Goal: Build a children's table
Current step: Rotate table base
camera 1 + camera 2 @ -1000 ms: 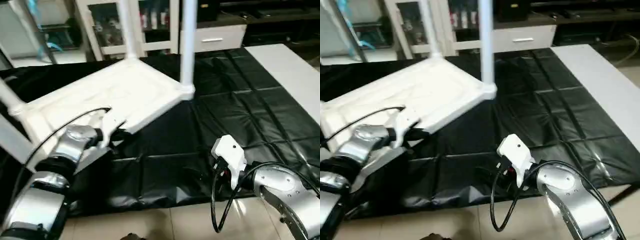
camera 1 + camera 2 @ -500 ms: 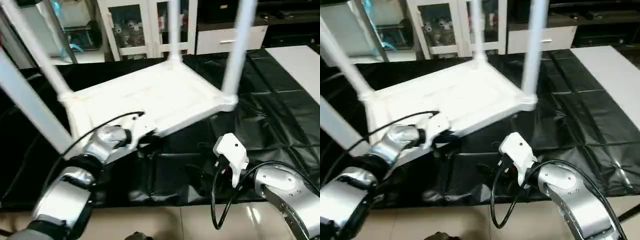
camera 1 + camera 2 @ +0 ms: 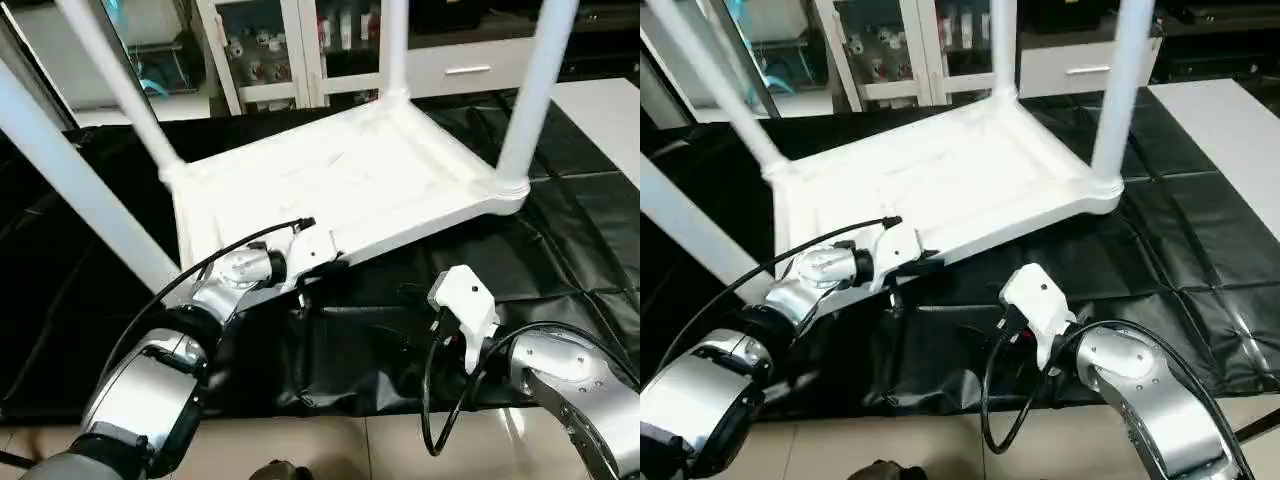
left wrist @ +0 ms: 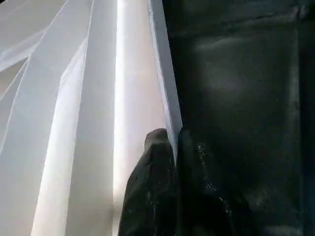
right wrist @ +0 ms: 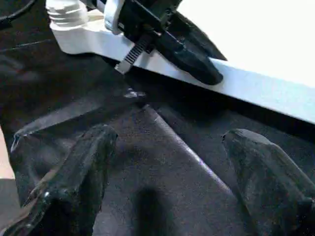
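Clamping the near rim of the inverted tabletop (image 3: 340, 190), left gripper (image 4: 174, 142) pinched shut. Right gripper (image 5: 167, 167) spread wide, empty, just short of that rim. Beyond, four legs (image 3: 530, 90) socketed upright. Assembly judged nearly complete; righting outstanding.

Tabletop (image 3: 340, 185): white plastic, smooth, satin sheen. Legs (image 3: 535, 80): white plastic tubes, smooth. Worktop (image 3: 560, 260) cover: black sheet, glossy, creased. Left tool (image 4: 172, 147) fingers (image 4: 152, 182): black, matt, slightly grainy. Forearms (image 3: 1145, 395): polished silver metal.
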Controlling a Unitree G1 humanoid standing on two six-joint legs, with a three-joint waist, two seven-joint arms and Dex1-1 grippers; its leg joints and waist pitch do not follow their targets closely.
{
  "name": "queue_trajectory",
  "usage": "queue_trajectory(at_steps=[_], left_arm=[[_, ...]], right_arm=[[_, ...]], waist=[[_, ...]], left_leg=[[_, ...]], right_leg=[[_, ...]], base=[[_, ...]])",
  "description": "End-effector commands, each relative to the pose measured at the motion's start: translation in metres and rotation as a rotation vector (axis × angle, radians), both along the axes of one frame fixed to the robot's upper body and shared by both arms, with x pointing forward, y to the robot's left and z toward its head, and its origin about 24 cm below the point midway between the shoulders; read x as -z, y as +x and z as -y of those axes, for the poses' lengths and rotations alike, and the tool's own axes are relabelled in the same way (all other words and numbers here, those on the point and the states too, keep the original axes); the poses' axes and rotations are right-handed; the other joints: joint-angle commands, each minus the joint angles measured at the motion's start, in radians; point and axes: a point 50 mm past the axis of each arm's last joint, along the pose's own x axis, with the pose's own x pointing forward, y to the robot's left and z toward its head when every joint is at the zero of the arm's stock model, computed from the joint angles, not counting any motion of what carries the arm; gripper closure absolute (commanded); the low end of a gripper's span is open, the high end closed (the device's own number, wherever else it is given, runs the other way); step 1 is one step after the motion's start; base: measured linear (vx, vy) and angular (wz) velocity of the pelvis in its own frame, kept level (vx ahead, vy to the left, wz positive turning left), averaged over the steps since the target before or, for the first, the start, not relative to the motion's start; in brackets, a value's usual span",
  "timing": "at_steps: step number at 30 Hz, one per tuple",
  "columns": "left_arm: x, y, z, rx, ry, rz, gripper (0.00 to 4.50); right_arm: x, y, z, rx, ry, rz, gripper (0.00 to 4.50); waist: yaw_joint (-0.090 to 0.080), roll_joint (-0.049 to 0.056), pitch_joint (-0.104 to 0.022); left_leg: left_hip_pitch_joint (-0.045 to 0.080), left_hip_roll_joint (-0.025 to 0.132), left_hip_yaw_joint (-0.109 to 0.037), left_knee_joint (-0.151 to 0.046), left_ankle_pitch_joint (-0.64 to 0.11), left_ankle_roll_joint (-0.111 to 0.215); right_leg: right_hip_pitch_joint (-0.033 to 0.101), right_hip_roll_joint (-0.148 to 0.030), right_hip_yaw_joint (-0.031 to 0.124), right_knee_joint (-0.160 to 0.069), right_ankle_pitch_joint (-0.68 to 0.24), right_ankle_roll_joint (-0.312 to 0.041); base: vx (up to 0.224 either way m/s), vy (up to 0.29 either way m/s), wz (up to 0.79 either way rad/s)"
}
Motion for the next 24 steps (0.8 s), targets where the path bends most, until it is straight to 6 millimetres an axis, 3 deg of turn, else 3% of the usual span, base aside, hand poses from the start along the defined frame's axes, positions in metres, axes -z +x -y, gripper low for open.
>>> queue_trajectory(at_steps=[1,4,6,8,9,10,11,12,15,16,17,18,19,20,23,24], left_arm=[[-0.03,0.014,0.0,-0.106,-0.171,0.111,4.16],[-0.027,0.015,-0.007,-0.152,-0.234,0.054,3.68],[-0.027,0.015,-0.007,-0.155,-0.241,0.047,3.68],[-0.024,0.013,-0.01,-0.159,-0.255,0.03,3.39],[-0.02,0.011,-0.014,-0.165,-0.268,0.014,3.27],[-0.017,0.007,-0.019,-0.17,-0.307,-0.001,3.22],[-0.017,0.005,-0.022,-0.18,-0.354,-0.002,3.07],[-0.017,0.005,-0.023,-0.182,-0.363,-0.001,3.07],[-0.019,0.003,-0.026,-0.194,-0.406,0.004,2.77],[-0.02,-0.007,-0.032,-0.201,-0.487,0.034,2.72],[-0.02,-0.015,-0.036,-0.21,-0.522,0.06,2.5],[-0.021,-0.02,-0.039,-0.216,-0.547,0.079,2.5],[-0.022,-0.035,-0.047,-0.232,-0.602,0.125,2.38],[-0.022,-0.035,-0.047,-0.232,-0.602,0.125,2.31],[-0.029,-0.073,-0.072,-0.353,-0.691,0.313,2.17],[-0.029,-0.077,-0.074,-0.366,-0.699,0.33,1.94]], right_arm=[[-0.004,0.001,-0.003,-0.006,0.001,0.023,0.72],[-0.004,0.002,-0.003,-0.006,0.001,0.023,0.72],[-0.003,0.002,-0.003,-0.006,0.002,0.023,0.72],[-0.003,0.002,-0.003,-0.005,0.002,0.021,0.72],[-0.002,0.002,-0.004,-0.004,0.003,0.021,0.72],[-0.001,0.003,-0.006,-0.005,0.004,0.021,0.72],[-0.001,0.003,-0.007,-0.005,0.005,0.022,0.72],[-0.001,0.003,-0.007,-0.005,0.005,0.023,0.72],[-0.002,0.003,-0.007,-0.005,0.005,0.024,0.72],[-0.002,0.002,-0.006,0.001,0.006,0.027,0.72],[-0.002,0.002,-0.006,0.005,0.007,0.028,0.72],[-0.001,0.001,-0.006,0.007,0.007,0.029,0.72],[-0.001,0.001,-0.006,0.017,0.01,0.036,0.72],[-0.001,0.001,-0.006,0.017,0.01,0.036,0.72],[-0.002,0.005,-0.006,0.065,0.035,0.065,0.72],[-0.003,0.005,-0.007,0.069,0.037,0.067,0.72]], waist=[[-0.006,-0.044,-0.073],[-0.005,-0.039,-0.073],[-0.009,-0.044,-0.068],[-0.012,-0.046,-0.068],[-0.013,-0.052,-0.068],[-0.014,-0.046,-0.066],[-0.015,-0.047,-0.067],[-0.015,-0.042,-0.067],[-0.023,-0.042,-0.068],[-0.021,-0.031,-0.067],[-0.026,-0.039,-0.063],[-0.025,-0.034,-0.065],[-0.032,-0.036,-0.063],[-0.038,-0.036,-0.065],[-0.052,-0.035,-0.056],[-0.052,-0.032,-0.058]], left_leg=[[0.036,0.041,-0.026,-0.057,-0.15,0.14],[0.041,0.046,-0.028,-0.059,-0.179,0.118],[0.039,0.045,-0.029,-0.066,-0.209,0.104],[0.04,0.044,-0.029,-0.067,-0.227,0.093],[0.04,0.044,-0.028,-0.067,-0.232,0.092],[0.039,0.044,-0.029,-0.07,-0.237,0.088],[0.039,0.045,-0.03,-0.071,-0.242,0.082],[0.04,0.046,-0.03,-0.071,-0.24,0.08],[0.042,0.045,-0.028,-0.071,-0.259,0.074],[0.047,0.047,-0.029,-0.073,-0.274,0.066],[0.037,0.051,-0.032,-0.079,-0.27,0.07],[0.041,0.053,-0.031,-0.079,-0.277,0.066],[0.038,0.052,-0.03,-0.08,-0.287,0.073],[0.034,0.052,-0.031,-0.08,-0.278,0.08],[0.035,0.051,-0.028,-0.084,-0.344,0.064],[0.04,0.054,-0.031,-0.085,-0.364,0.052]], right_leg=[[0.035,-0.021,0.009,-0.058,-0.092,-0.228],[0.033,-0.021,0.009,-0.06,-0.109,-0.241],[0.034,-0.017,0.008,-0.062,-0.126,-0.233],[0.035,-0.019,0.009,-0.064,-0.143,-0.226],[0.035,-0.019,0.009,-0.065,-0.149,-0.224],[0.036,-0.021,0.01,-0.066,-0.162,-0.225],[0.038,-0.022,0.009,-0.065,-0.166,-0.225],[0.037,-0.022,0.01,-0.063,-0.159,-0.23],[0.034,-0.018,0.01,-0.064,-0.155,-0.229],[0.032,-0.018,0.011,-0.064,-0.162,-0.229],[0.038,-0.02,0.01,-0.064,-0.138,-0.238],[0.037,-0.02,0.009,-0.06,-0.132,-0.241],[0.037,-0.017,0.008,-0.064,-0.131,-0.238],[0.04,-0.019,0.007,-0.062,-0.115,-0.235],[0.032,-0.015,0.007,-0.074,-0.22,-0.199],[0.032,-0.017,0.008,-0.075,-0.248,-0.192]], base=[[0.0,0.0,0.0],[0.0,0.0,0.0],[0.0,0.0,0.0],[0.0,0.0,0.0],[0.0,0.0,0.0],[0.0,0.0,0.0],[0.0,0.0,0.0],[0.0,0.0,0.0],[0.0,0.0,0.0],[0.0,0.0,0.0],[0.0,0.0,0.0],[0.0,0.0,0.0],[0.0,0.0,0.0],[0.0,0.0,0.0],[0.0,0.0,0.0],[0.0,0.0,0.0]])
